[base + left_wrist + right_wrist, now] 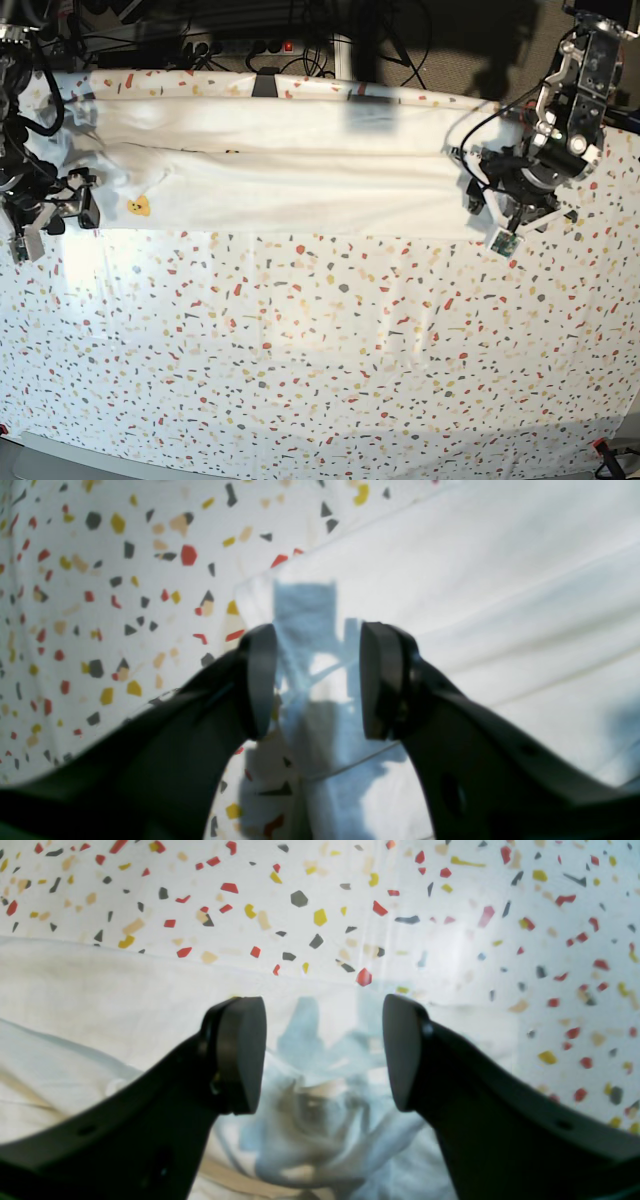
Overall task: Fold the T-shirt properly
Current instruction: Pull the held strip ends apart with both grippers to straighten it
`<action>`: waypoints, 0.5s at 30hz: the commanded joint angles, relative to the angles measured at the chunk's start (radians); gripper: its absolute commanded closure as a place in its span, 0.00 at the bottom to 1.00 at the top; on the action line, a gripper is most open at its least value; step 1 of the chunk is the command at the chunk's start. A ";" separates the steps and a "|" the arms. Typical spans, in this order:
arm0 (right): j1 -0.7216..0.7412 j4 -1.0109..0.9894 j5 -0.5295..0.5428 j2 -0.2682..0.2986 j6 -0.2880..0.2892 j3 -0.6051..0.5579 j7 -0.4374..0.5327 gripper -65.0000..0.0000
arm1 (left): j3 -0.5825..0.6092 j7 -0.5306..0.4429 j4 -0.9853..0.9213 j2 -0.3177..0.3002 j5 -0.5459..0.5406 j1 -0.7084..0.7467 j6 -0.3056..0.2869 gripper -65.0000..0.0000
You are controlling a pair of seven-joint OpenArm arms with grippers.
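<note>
Two grippers of mine hang over the far part of the table, one at each end of the T-shirt [290, 165], which lies folded into a long white band running left to right across the far side of the speckled tablecloth [320, 340]. My left gripper [317, 680] sits at the band's right end in the base view; its jaws stand apart with nothing between them, and through the gap I see the shirt's corner and a folded edge lying flat on the cloth, with my own shadow across it. The white fabric fills the right of that wrist view, the tablecloth the left. My right gripper [324, 1052] is at the band's left end, jaws also apart and holding nothing; below and between them lies a bunched, wrinkled lump of white fabric, with smoother shirt cloth spreading to the left and bare tablecloth beyond and to the right. In the base view a small yellow printed patch [138, 206] shows on the shirt near that left end, just beside my right gripper.
</note>
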 commanded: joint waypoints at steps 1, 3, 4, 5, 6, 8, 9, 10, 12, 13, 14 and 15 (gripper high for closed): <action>0.009 -0.007 0.003 0.012 0.003 0.009 0.020 0.44 | -0.007 -0.011 0.018 -0.010 -0.040 -0.024 0.003 0.59; 0.009 -0.043 0.003 -0.002 0.002 0.010 0.025 0.44 | -0.007 -0.010 0.019 -0.010 -0.118 -0.040 0.001 0.59; 0.009 -0.058 0.003 -0.007 0.002 0.010 0.033 0.44 | -0.007 -0.010 0.018 -0.008 -0.146 -0.043 -0.003 0.59; 0.010 -0.074 0.003 -0.012 0.002 0.010 0.039 0.44 | -0.007 -0.010 0.018 0.001 -0.148 -0.046 -0.013 0.59; 0.010 -0.086 0.003 -0.015 0.002 0.010 0.050 0.44 | -0.007 -0.001 0.016 0.013 -0.148 -0.046 -0.013 0.59; 0.009 -0.096 0.003 -0.021 0.003 0.010 0.059 0.44 | -0.007 0.013 0.014 0.043 -0.147 -0.043 -0.013 0.59; 0.009 -0.096 0.003 -0.023 0.003 0.010 0.059 0.44 | -0.007 0.013 0.014 0.056 -0.148 -0.040 -0.013 0.59; 0.009 -0.096 0.003 -0.024 0.003 0.009 0.058 0.44 | -0.007 0.013 0.014 0.070 -0.147 -0.037 -0.013 0.59; 0.009 -0.096 0.002 -0.024 0.003 0.009 0.058 0.44 | -0.007 -0.009 -0.005 0.089 -0.143 -0.035 -0.014 0.59; 0.009 -0.096 -0.001 -0.024 0.003 0.009 0.058 0.44 | -0.007 -0.027 -0.027 0.097 -0.135 -0.036 -0.013 0.59; 0.009 -0.098 -0.002 -0.024 0.003 0.009 0.058 0.44 | -0.007 -0.038 -0.059 0.107 -0.126 -0.040 -0.013 0.59; 0.009 -0.102 -0.002 -0.024 0.003 0.009 0.057 0.44 | -0.007 -0.042 -0.094 0.116 -0.120 -0.045 -0.014 0.59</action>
